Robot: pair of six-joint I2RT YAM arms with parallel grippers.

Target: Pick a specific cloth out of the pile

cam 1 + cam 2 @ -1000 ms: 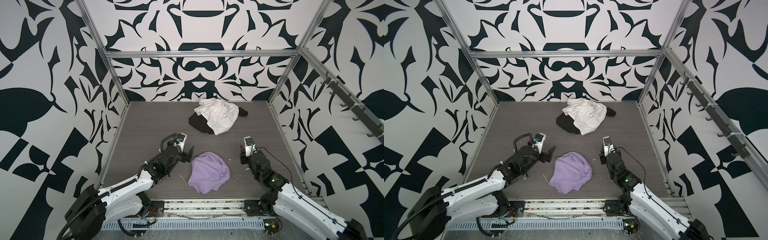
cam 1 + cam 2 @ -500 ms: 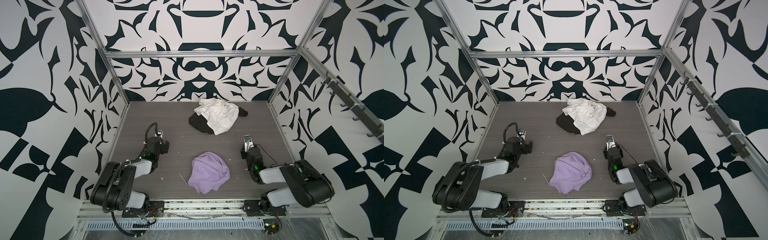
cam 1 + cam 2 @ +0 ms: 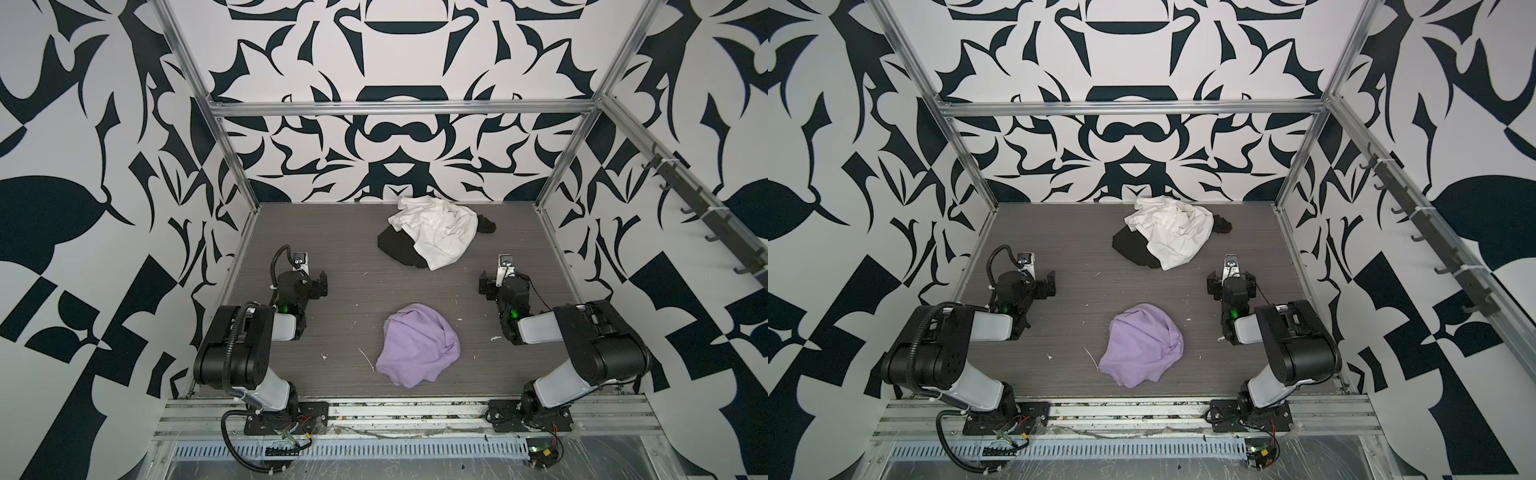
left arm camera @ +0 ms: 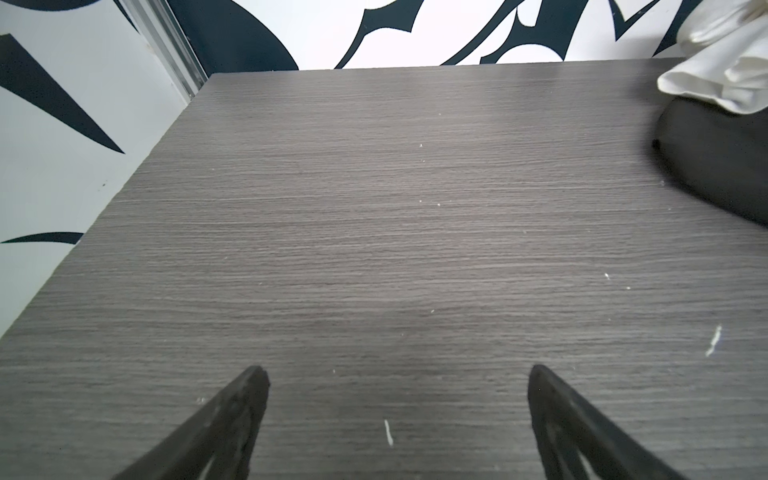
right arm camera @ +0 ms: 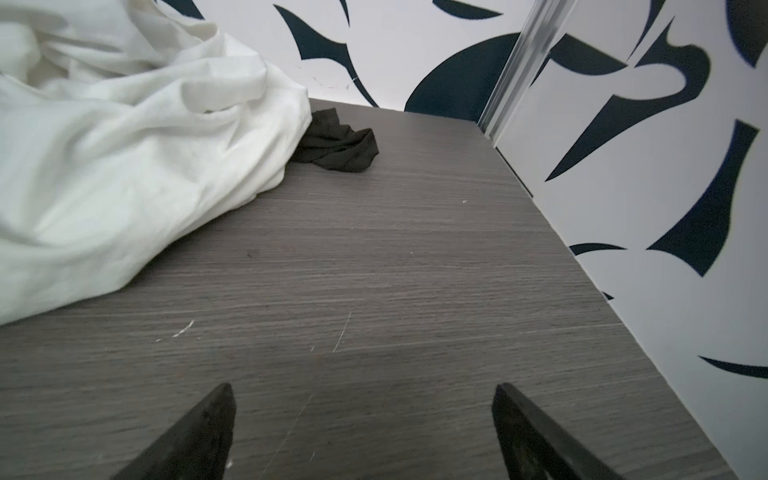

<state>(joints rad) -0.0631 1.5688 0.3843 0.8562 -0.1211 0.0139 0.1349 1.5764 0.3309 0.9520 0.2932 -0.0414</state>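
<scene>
Currently we note the lavender cloth (image 3: 417, 345) lying crumpled on the grey table (image 3: 353, 257), near the front, well apart from the pile (image 3: 434, 232) at the far end. Left gripper (image 4: 397, 370) and right gripper (image 5: 363, 386): jaws wide, holding nothing.

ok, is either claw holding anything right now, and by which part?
Nothing held. The left claw and right claw both stand open over bare table; the lavender cloth lies loose between the arms, touching neither.
</scene>
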